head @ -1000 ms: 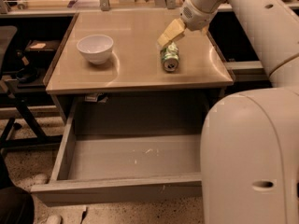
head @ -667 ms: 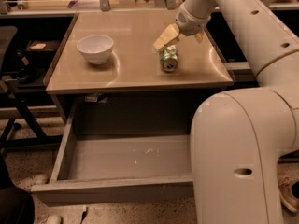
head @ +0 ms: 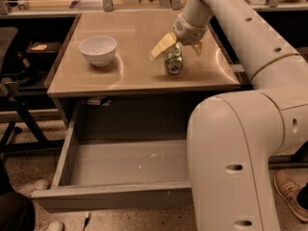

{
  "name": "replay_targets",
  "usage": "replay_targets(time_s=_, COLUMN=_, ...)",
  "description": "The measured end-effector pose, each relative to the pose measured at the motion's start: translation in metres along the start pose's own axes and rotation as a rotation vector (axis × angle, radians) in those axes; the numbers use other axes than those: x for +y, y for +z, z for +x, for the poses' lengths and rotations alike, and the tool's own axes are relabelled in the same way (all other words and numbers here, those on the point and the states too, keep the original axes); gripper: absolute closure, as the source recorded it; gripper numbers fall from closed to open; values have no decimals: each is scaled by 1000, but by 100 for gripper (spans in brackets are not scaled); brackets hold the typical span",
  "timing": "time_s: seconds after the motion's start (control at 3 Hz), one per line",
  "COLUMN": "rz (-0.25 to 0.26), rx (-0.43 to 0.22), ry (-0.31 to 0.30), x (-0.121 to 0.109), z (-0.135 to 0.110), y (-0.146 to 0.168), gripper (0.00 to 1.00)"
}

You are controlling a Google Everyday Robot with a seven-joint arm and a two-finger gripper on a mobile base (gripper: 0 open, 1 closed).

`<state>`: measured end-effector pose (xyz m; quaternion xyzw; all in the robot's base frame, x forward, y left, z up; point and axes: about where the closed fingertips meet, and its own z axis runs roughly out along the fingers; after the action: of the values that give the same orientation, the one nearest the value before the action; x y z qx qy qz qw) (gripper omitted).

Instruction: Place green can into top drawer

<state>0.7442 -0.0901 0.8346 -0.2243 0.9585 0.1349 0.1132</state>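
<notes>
End effector lower now, tan fingers astride dented green can

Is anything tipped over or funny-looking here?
Yes: the green can lies on its side on the table, silver end toward the camera, not standing. The pincer hangs just over it, spread open. The bowl sits upright, and the drawer below is pulled open.

Steep downward view; jaws upper centre
</notes>
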Motion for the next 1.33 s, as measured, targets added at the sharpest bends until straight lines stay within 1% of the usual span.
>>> replay_targets(time_s=0.33, rz=-1, rx=1, ry=2, x=0, z=0, y=1, gripper=18)
replay_targets(time_s=1.0, rz=-1, rx=1, ry=2, x=0, z=0, y=1, gripper=65)
replay_targets(time_s=1.33, rz=-4, rx=-16, ry=-38, x=3, z=-2, y=-6, gripper=88)
